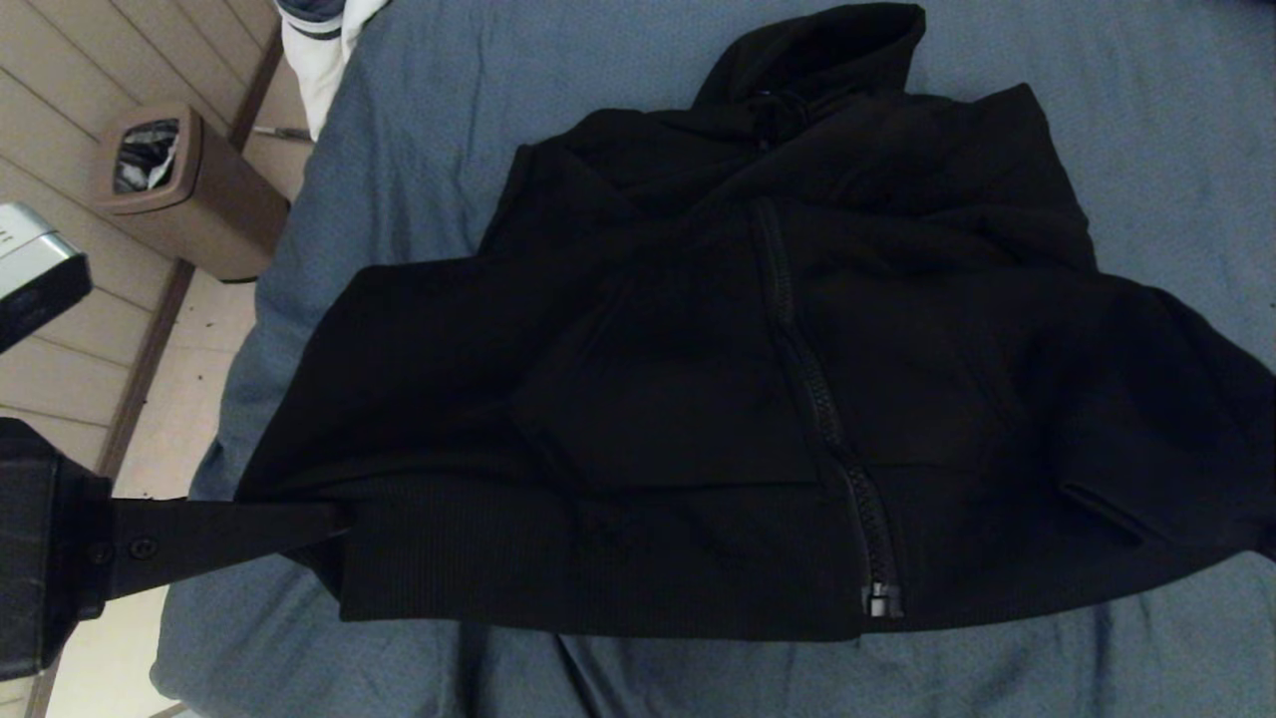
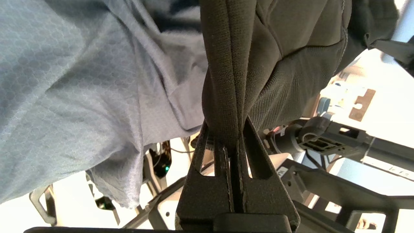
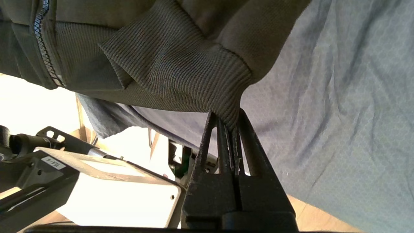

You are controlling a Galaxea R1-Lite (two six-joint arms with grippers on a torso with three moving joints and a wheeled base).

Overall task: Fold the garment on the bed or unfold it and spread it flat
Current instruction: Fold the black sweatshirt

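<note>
Over on the far left there's a brown bin (image 1: 189,189) on the floor next to the bed (image 1: 419,160). The left gripper (image 1: 334,521) comes in at the near left, fingers clamped on the ribbed hem corner of the hoodie (image 1: 698,379), which lies zipper-up across the bed. The right gripper (image 3: 229,124) has its fingers pinched on the hem's near right corner.

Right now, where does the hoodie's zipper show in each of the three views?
Head view: the zipper runs down the hoodie's front, right of centre, its pull near the bottom hem.
Left wrist view: at the upper right, running down to the hem.
Right wrist view: a short stretch at the upper left.
Shared landmark: the ribbed hem band, pinched by both grippers.
</note>
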